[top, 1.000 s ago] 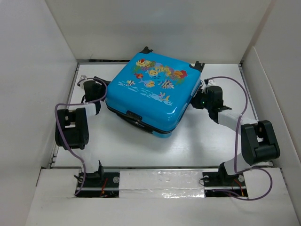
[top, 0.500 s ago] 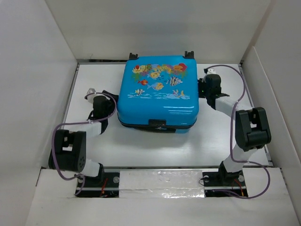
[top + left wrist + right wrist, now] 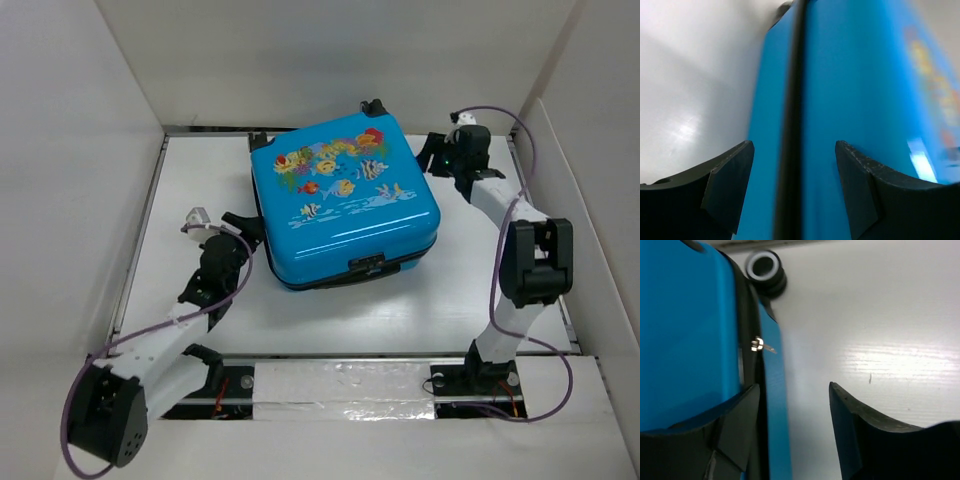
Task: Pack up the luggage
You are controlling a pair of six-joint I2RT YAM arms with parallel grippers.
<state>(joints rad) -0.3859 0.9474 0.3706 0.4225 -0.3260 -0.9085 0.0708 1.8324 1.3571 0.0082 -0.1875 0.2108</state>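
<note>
A white worktop (image 3: 300, 320) sits boxed in by plain white walls (image 3: 330, 60) on three sides, with a silver tape strip (image 3: 340, 385) along its near edge. The luggage (image 3: 340, 210) lies closed and flat toward the back, wheels (image 3: 373, 104) rearward. The left gripper (image 3: 245, 228) is spread wide at its left seam. The right gripper (image 3: 432, 160), jaws apart, is beside the far right corner.

Site: robot test cell, laboratory type. Evidence: a white desk (image 3: 330, 320) was boxed in by plain white panels (image 3: 330, 60) at left, top and right of frame. The left arm (image 3: 160, 345) and right arm (image 3: 497, 205) were bolted at the bottom edge. Purple cables (image 3: 495, 108) ran loose, and silver tape (image 3: 345, 385) covered the near ledge.
</note>
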